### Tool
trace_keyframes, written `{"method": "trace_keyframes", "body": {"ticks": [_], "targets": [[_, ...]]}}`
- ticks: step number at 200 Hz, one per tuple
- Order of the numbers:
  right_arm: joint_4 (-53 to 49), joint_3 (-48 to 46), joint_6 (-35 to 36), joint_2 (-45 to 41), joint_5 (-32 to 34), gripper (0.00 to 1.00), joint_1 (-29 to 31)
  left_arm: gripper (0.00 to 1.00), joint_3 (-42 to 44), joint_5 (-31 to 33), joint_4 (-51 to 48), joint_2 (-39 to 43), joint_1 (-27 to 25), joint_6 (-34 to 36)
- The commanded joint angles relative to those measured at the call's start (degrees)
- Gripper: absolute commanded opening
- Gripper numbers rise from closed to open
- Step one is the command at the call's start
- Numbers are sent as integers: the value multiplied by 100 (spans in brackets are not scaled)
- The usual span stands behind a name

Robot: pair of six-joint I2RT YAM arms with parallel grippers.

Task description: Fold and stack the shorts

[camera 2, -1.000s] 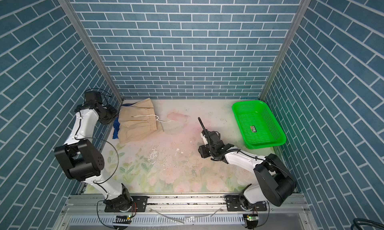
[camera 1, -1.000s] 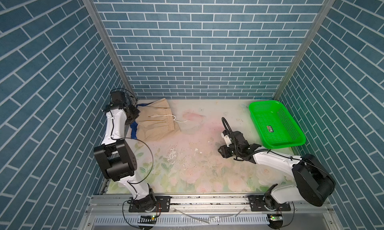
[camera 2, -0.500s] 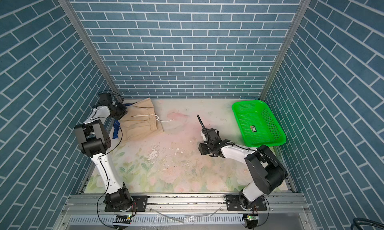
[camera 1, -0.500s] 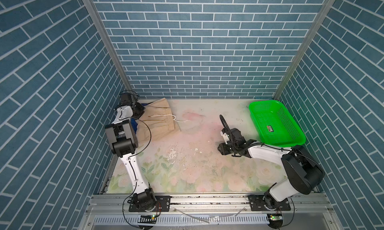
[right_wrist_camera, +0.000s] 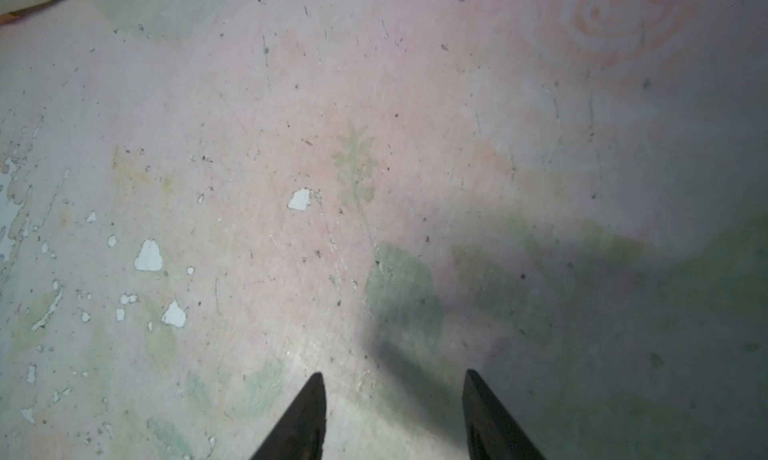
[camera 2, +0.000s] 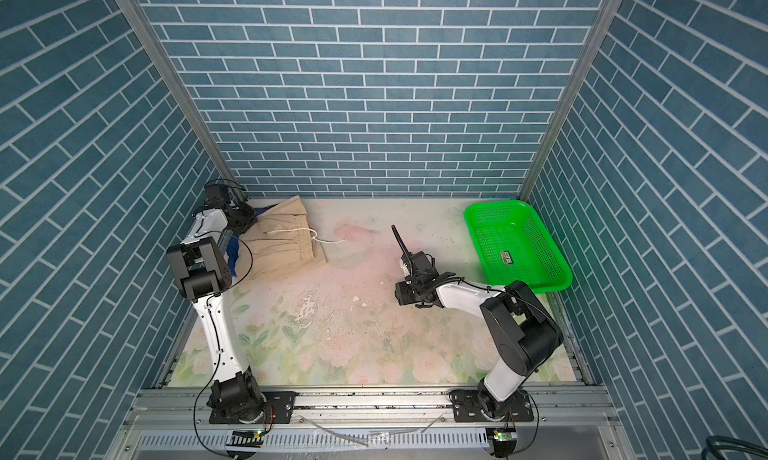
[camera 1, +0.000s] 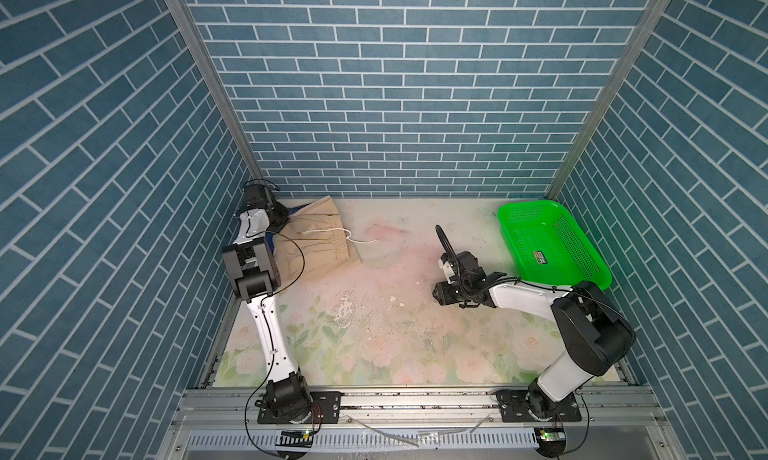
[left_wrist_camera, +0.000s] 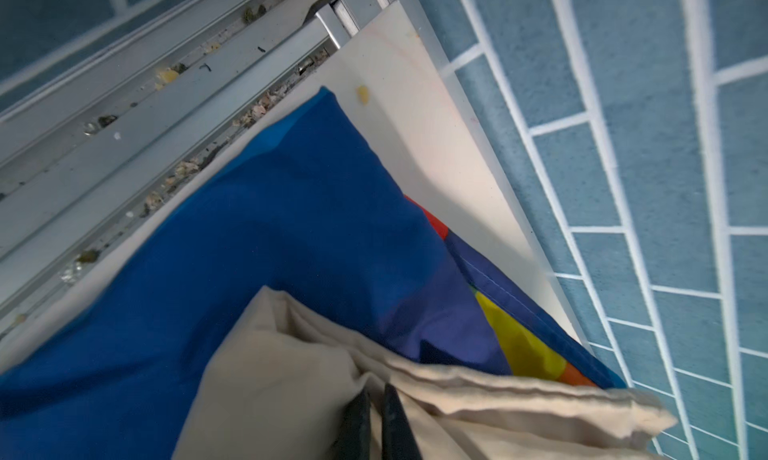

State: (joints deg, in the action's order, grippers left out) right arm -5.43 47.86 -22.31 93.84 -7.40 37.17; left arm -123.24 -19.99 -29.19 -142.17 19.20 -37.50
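1. The beige shorts (camera 1: 316, 246) lie folded on top of the rainbow-striped shorts (left_wrist_camera: 291, 238) in the far left corner of the table (camera 1: 374, 312).
2. The left gripper (left_wrist_camera: 376, 389) is pinched onto a beige fold. The right gripper (right_wrist_camera: 392, 373) hangs open and empty, mid-table.
3. This looks like the final squaring of the stack: a gentle tug to align, then release.

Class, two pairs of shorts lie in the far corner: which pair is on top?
The plain beige shorts with the white drawstring are on top. The rainbow-striped shorts lie underneath, mostly covered, with a blue edge showing beside the beige.
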Motion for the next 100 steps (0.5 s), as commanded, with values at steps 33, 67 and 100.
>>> {"method": "trace_keyframes", "body": {"ticks": [33, 67, 100], "targets": [[-229, -11, -29, -752, 82, 55, -25, 35, 484, -190, -218, 1631, -37, 181], [-859, 193, 360, -1496, 1006, 60, -96, 99, 958, 33, -509, 3237, -352, 678], [-1037, 326, 596, -2177, 1652, 99, -447, 100, 2571, 499, -36, 5013, -720, 1072]]}}
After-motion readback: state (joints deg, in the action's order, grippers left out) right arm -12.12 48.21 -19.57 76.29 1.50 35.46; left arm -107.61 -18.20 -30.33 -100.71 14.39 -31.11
